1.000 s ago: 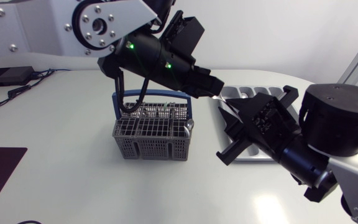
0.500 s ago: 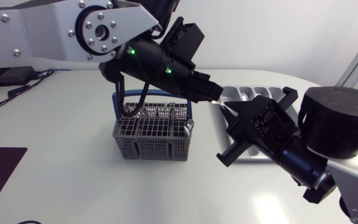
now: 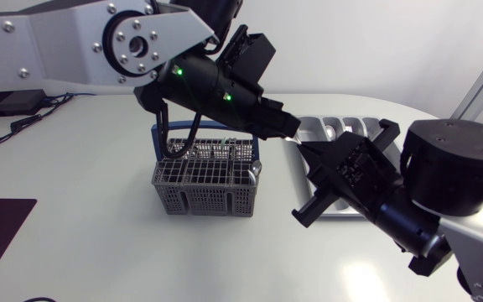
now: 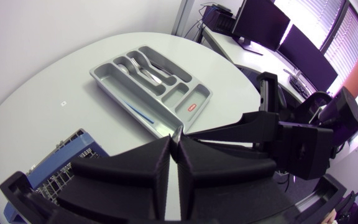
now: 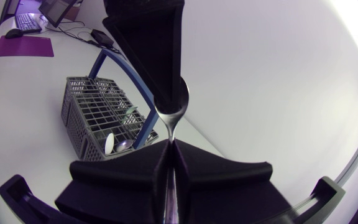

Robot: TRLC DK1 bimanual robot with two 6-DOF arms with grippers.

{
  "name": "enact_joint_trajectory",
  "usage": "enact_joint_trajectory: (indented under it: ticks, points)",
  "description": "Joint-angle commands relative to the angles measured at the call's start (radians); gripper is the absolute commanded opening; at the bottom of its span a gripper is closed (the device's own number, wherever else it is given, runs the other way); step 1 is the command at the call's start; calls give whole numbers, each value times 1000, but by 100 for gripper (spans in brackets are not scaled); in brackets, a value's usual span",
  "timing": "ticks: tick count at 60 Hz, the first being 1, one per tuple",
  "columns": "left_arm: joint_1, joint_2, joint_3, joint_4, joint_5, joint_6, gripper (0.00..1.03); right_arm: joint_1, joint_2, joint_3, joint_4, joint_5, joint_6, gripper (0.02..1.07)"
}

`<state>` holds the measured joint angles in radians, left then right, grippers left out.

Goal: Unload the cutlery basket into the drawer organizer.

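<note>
The right pincer (image 5: 169, 146) is clenched on the handle of a spoon (image 5: 178, 102), up in the air just right of the grey basket (image 3: 204, 178). The left pincer (image 4: 174, 142) grips its round end. Right of the basket, about as far back on the white desk (image 3: 82, 243), sits the drawer organizer (image 4: 151, 78). Its red label (image 4: 193, 106) is too small to read.

The right claw (image 3: 307, 153) and arm mask much of the silver-grey plastic drawer organizer (image 3: 319, 126), and the handle of the metal spoon (image 5: 171, 121) lies buried inside that same claw.
</note>
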<state>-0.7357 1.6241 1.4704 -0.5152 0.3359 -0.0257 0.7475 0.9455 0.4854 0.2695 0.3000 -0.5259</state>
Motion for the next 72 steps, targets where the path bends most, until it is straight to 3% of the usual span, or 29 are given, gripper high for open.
enact_joint_trajectory:
  ticks: [1,10,21,29,34,49,64,72]
  points:
    - [-10,-6,-27,-2,9,-2,3,4,-4,-22,11,13,-6,8]
    - [-2,-6,-19,1,9,-11,7,6,-5,-28,13,11,-6,8]
    - [24,-29,1,11,11,-26,51,6,-13,-42,10,10,-11,8]
    - [64,-49,25,17,15,-48,75,6,-25,-54,2,-1,-11,8]
    - [96,-67,39,20,17,-56,84,6,-42,-65,-7,-9,-14,8]
    - [203,-129,65,26,15,-49,85,-102,-162,-134,-92,-159,-65,8]
    - [223,-147,-1,30,2,58,84,-438,-260,-149,-245,-529,-218,8]
    - [206,-148,-44,30,-9,122,84,-680,-217,-97,-386,-786,-355,8]
